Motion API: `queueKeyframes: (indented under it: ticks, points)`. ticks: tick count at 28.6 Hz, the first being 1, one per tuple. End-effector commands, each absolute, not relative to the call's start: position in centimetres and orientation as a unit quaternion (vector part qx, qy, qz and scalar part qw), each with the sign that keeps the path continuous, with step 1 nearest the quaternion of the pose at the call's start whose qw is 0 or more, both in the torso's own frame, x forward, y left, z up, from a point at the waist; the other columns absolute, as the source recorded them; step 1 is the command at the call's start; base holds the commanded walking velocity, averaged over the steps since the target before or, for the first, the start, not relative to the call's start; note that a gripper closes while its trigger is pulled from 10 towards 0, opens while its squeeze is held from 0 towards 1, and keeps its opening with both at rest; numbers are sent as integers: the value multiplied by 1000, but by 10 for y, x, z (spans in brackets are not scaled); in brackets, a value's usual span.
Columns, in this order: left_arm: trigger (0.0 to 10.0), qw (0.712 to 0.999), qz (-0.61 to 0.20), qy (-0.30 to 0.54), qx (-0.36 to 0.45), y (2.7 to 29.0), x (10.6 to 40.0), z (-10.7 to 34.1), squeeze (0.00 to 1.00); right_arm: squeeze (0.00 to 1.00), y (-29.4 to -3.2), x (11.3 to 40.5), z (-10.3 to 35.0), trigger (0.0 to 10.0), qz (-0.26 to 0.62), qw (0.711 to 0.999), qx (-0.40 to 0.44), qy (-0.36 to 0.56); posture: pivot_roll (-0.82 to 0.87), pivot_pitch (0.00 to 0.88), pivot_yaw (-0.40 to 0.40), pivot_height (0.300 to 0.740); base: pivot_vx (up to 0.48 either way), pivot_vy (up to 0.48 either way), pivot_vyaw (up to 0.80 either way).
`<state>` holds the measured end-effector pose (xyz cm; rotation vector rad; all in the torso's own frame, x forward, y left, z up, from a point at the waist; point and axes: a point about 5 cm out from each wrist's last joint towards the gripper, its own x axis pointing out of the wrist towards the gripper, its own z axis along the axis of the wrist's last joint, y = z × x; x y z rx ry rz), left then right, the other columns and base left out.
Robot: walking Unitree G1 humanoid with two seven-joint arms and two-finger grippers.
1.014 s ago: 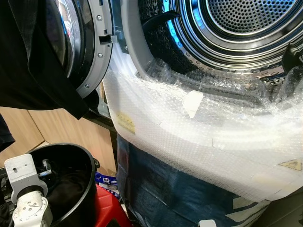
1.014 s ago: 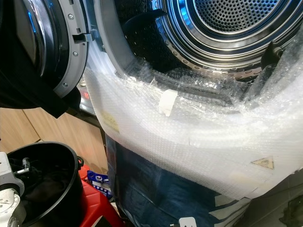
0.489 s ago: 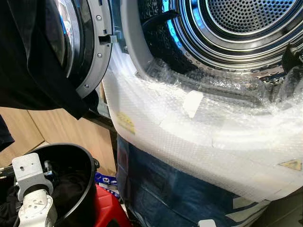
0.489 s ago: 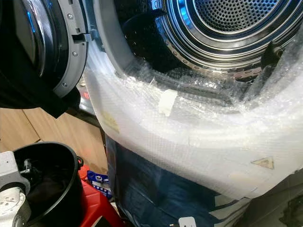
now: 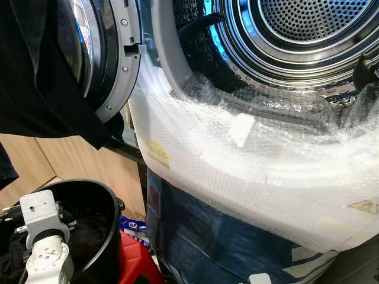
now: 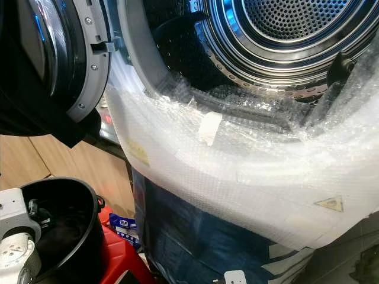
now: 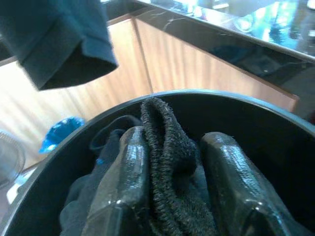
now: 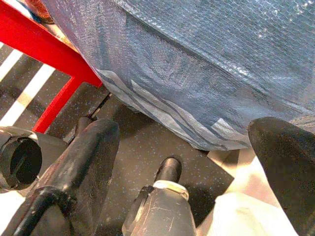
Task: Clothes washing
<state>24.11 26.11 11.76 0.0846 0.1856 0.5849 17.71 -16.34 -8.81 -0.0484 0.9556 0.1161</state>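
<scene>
Wood-panel cabinets behind; front-loading washing machine with shiny perforated steel drum (image 5: 308, 29) stands open, its round glass door (image 5: 95, 53) swung left, its front wrapped in clear bubble wrap (image 5: 249, 171). Drum looks empty, so loading is barely begun by my read. Round black plastic bucket (image 5: 103, 236) sits low left on a red stool (image 6: 121, 260), left arm reaching in. Left wrist view: left gripper (image 7: 170, 196) clamped on a dark grey knitted garment (image 7: 167, 162) inside the bucket, more dark laundry beneath. Right wrist view: right gripper (image 8: 192, 152) hangs idle, fingers spread wide above dark floor.
</scene>
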Motion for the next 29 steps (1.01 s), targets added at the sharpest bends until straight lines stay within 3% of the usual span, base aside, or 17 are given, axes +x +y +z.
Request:
queueKeyframes:
  ticks: [1,25,29]
  points:
    - [0,955,278,99,40,259,243,114,0,0,-165,177,-88,10000,51,885,-21,463,131,0,17,740,0,0,0]
    - [0,965,239,92,50,249,248,119,0,0,-158,175,-90,10000,65,883,-25,465,138,0,29,740,0,0,0]
    - [0,988,131,51,66,229,261,146,0,0,-157,176,-89,10000,67,883,-25,464,147,0,28,740,0,0,0]
